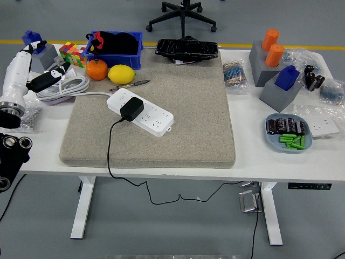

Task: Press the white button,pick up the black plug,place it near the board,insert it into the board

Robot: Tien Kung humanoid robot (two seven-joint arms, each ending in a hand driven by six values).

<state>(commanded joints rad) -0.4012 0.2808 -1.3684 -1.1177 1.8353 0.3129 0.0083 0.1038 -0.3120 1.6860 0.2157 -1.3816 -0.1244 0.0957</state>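
Black plug (131, 109), a squat matt block with a thin black cable, sits seated in the white rectangular plastic power strip (140, 112); judged from this, it is already in the board or not yet pulled.

Left hand: the white left arm with its black gripper shows at the upper left of the picture, well above the table. Fingers visible and wide open, with nothing seen held between them. Right hand: out of view.

Landmark = power strip, on the beige felt mat (178, 124).
- Plug: on top of the strip, toward its left end.
- Strip's long axis: runs diagonally, far-left to near-right.
- Cable: leaves the plug on the near side, drops over the mat's front edge.
- Left hand: well to the left of the strip and higher up, so plug lies right of and below it.
- White button: too small to make out on the strip.

Judgement: left arm is the nearer one; reach must go rightward and down, over the mat's left edge.
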